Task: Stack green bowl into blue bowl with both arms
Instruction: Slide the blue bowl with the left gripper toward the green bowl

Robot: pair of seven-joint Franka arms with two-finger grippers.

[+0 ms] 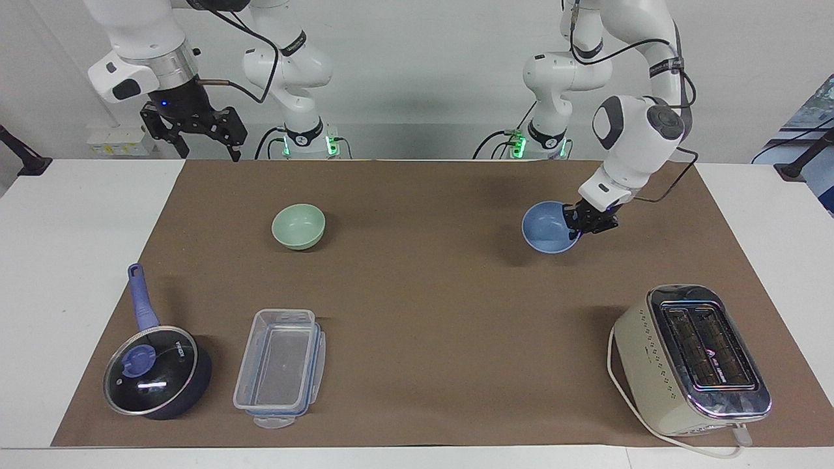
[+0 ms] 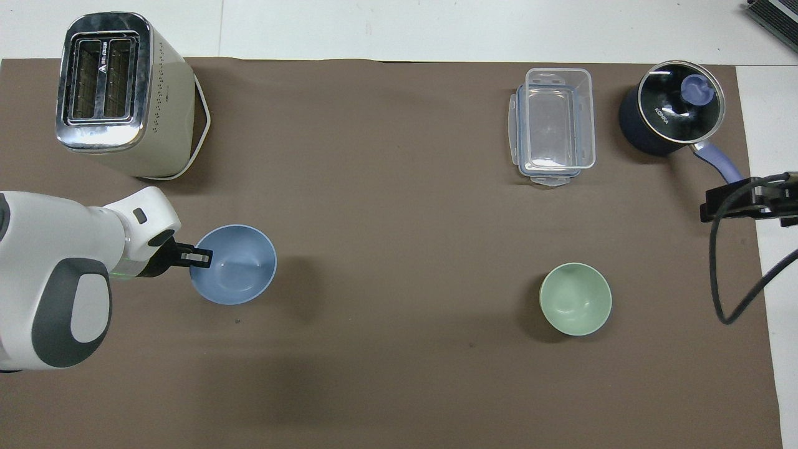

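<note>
Two bowls sit well apart: my left gripper (image 1: 582, 225) is clamped on the blue bowl (image 1: 547, 228) rim, lifted off the mat (image 1: 423, 293), so I carry level toward the green bowl (image 1: 298, 226); right gripper (image 1: 195, 133) waits, fingers apart.

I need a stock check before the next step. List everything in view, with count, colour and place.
Round glossy blue bowl: one, periwinkle, lifted and tilted over the mat at the left arm's end.
Round glossy green bowl: one, mint, on the mat toward the right arm's end.
Lidded saucepan: one, dark with blue handle, farther out than the green bowl.
Clear plastic container: one, beside the saucepan.
Toaster: one, cream and chrome, farther out than the blue bowl.
Paper mat: one, brown.
Left gripper: black, shut on the blue bowl's rim.
Right gripper: black, open, waiting, raised.
</note>
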